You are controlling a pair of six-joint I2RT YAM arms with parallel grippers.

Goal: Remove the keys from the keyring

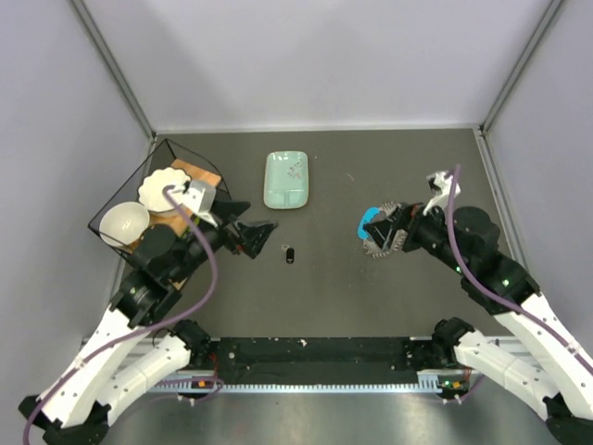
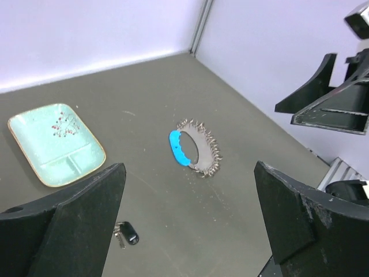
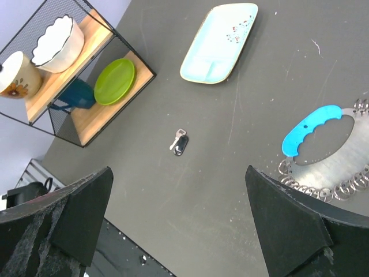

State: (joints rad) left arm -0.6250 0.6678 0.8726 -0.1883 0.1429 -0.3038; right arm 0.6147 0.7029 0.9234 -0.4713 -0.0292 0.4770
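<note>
The left arm (image 1: 153, 278) reaches forward and to the right from its base, and the left gripper (image 1: 259, 237) is high over the table (image 1: 334, 297). Its fingers (image 2: 69, 219) stand wide apart and hold nothing. The right arm (image 1: 491, 269) bends inward to the left. The right gripper (image 1: 387, 230) hangs above the keyring (image 2: 199, 150), also wide open, with nothing between its fingers (image 3: 300, 225).

There is one keyring, flat on the table in the right half, with one blue handle (image 3: 310, 131) on its left side and many small rings along its rim. The keys (image 3: 180, 142) lie as one small bunch near the middle of the table, apart from the keyring: one black piece and at least one silvery key touching it; I cannot tell if there are more. There is one green dish (image 1: 287, 179) further back. One wire rack (image 3: 101, 124) stands at the left edge, with two bowls (image 3: 55, 39), one green plate (image 3: 114, 81) and one dark cup (image 3: 74, 95).

The keys have bare table on all sides, between the two grippers. The rack is close beside the left arm. Pale walls (image 1: 315, 65) close the table at the back and both sides; the keyring is well apart from the right wall
</note>
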